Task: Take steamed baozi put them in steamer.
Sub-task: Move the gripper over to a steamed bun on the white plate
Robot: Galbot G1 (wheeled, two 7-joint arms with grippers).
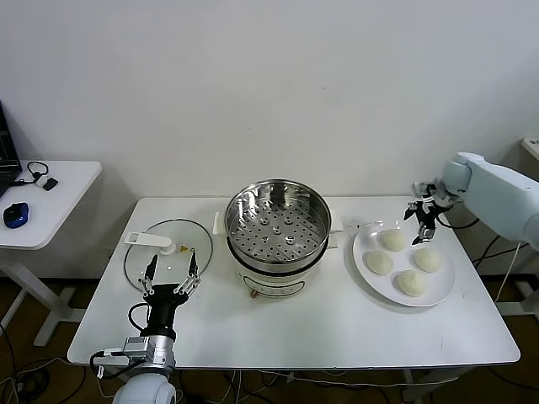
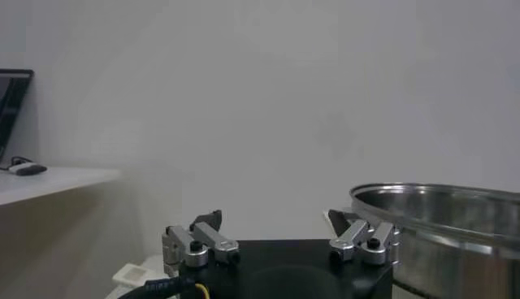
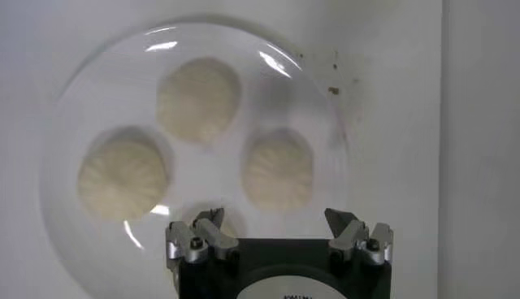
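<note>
Step in hand: I judge I am lining up for the first pick; all four steamed baozi (image 1: 392, 241) sit on the white plate (image 1: 444, 289), none in the steamer (image 1: 278, 220).
My right gripper (image 1: 422, 221): it hangs over the far edge of the plate, above the bun nearest the wall, fingers spread wide and holding nothing.
My left gripper (image 1: 171, 278): held up at the front of the table (image 1: 337, 328), over the near edge of the glass lid (image 1: 152, 257), fingers apart and empty.
How I would do it well: centre the fingers on either side of one bun, come straight down, close only until the dough is held, then lift clear of its neighbours. The buns lie close together, so I would take the far one from its outer sides to avoid nudging the rest.
Carry: I would clear the steamer's tall rim before lowering, and let go near the tray.
Baozi: off-white, domed, faintly pleated; they look soft and likely to dent.
Plate: flat, round, glossy white, with bright glints on its rim in the right wrist view.
Steamer: round polished steel wall, perforated tray floor, on a white base mid-table; it is empty.
Lid: clear glass, white handle, lying flat to the steamer's left.
</note>
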